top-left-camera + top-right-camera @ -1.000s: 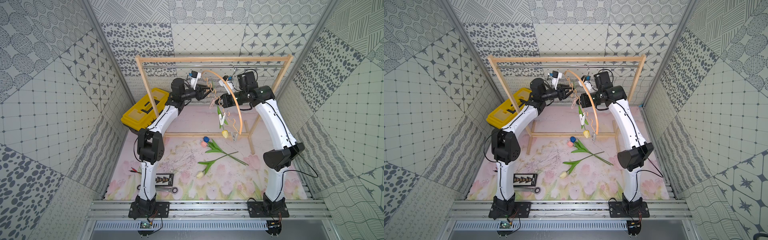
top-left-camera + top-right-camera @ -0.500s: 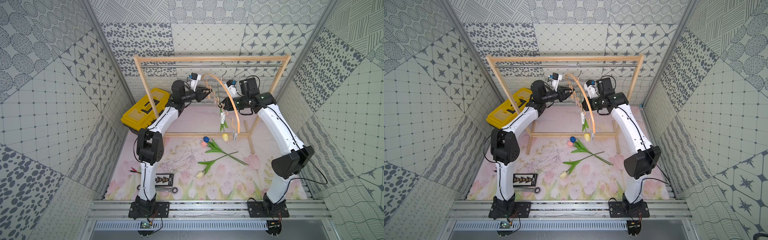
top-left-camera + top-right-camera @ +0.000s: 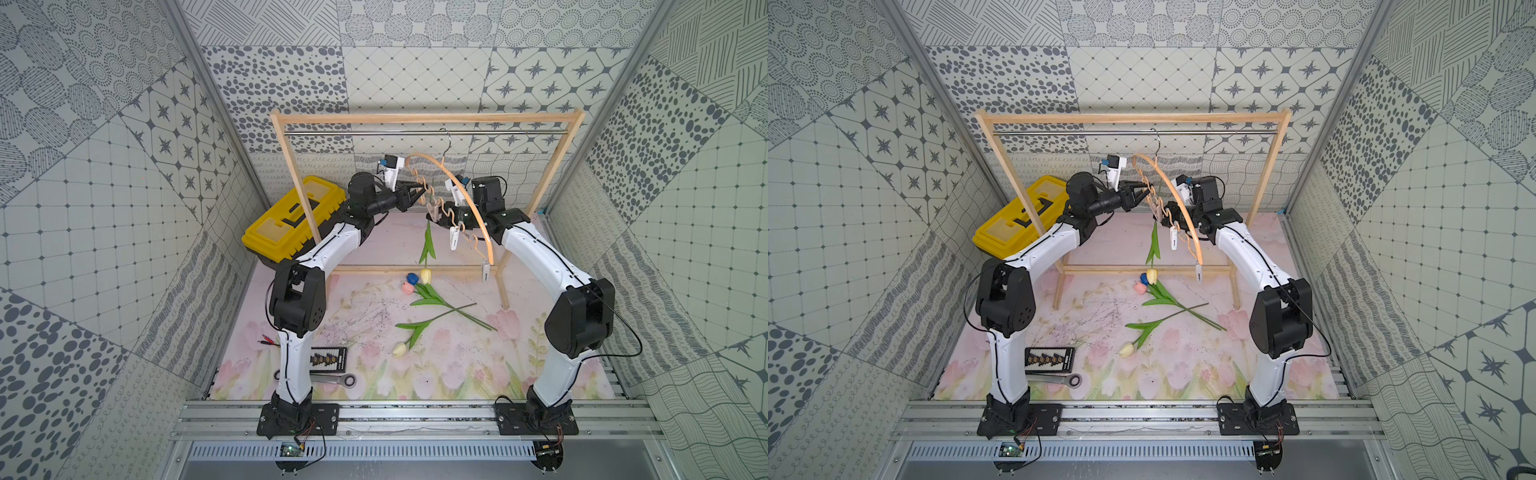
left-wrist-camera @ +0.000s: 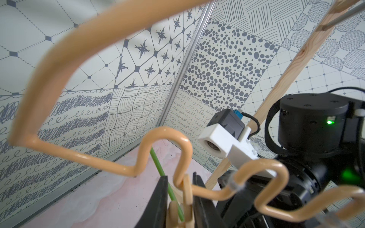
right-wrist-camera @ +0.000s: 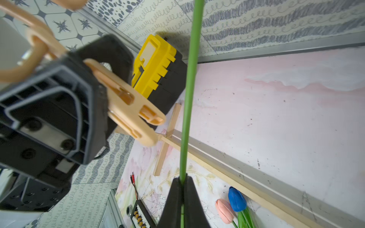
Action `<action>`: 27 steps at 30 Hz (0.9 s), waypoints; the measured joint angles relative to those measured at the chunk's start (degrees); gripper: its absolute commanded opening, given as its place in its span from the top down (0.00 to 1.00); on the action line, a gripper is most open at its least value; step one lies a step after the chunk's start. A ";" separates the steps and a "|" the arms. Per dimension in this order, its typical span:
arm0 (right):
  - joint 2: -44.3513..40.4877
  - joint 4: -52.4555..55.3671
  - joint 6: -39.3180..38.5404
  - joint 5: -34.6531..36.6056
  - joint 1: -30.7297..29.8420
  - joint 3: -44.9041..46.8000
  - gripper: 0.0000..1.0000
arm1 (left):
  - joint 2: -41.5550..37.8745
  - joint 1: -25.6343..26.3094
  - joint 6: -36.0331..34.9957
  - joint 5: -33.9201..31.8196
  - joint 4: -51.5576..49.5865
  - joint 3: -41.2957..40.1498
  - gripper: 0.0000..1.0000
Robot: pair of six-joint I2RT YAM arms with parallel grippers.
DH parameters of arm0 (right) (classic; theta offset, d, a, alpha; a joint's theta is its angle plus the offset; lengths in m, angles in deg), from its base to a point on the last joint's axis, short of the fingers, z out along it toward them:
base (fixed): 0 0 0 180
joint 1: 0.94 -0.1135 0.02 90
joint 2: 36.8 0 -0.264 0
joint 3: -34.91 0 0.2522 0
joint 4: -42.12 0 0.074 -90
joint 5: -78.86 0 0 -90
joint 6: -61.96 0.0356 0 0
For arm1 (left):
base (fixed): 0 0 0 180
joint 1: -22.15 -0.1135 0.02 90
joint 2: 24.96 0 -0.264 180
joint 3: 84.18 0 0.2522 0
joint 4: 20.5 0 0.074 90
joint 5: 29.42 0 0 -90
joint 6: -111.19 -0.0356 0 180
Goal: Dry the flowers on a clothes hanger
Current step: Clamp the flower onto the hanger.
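Observation:
The clothes hanger [image 3: 475,203] [image 3: 1177,199] hangs by its hook from the steel rod, turned edge-on. My left gripper [image 3: 424,192] [image 3: 1144,192] [image 4: 179,175] is shut on a tan clothespin [image 3: 433,208] [image 5: 126,110] on the wavy bar, and the pin's mouth gapes. My right gripper [image 3: 436,218] [image 3: 1160,218] [image 5: 182,178] is shut on the stem [image 5: 189,79] of the yellow tulip [image 3: 425,275] [image 3: 1151,275], which hangs head down right beside that pin. Whether the stem sits inside the mouth I cannot tell. The blue [image 3: 412,277], pink [image 3: 407,287] and cream [image 3: 399,349] flowers lie on the mat.
A wooden frame [image 3: 424,118] carries the rod [image 3: 332,133]. A yellow toolbox [image 3: 295,224] stands at the back left. A black bit holder [image 3: 328,359] and a wrench [image 3: 336,379] lie near the left arm. Two white pins [image 3: 454,240] hang on the hanger.
My left gripper has narrowed onto the clothespin. The right arm has lowered the yellow tulip beside that pin, and its elbow has swung out to the right.

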 measured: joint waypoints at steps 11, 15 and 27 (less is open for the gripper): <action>0.22 -7.34 1.95 -4.00 -0.52 1.86 1.00 | -0.02 0.48 2.54 -2.34 4.00 -1.25 0.87; -0.02 -8.50 1.79 -4.11 -0.79 3.17 1.00 | -0.04 0.48 2.73 -2.60 4.22 -1.51 0.88; -0.52 -10.62 0.61 -3.37 -0.79 3.41 1.00 | -0.81 0.52 2.93 -3.06 4.13 -2.03 0.92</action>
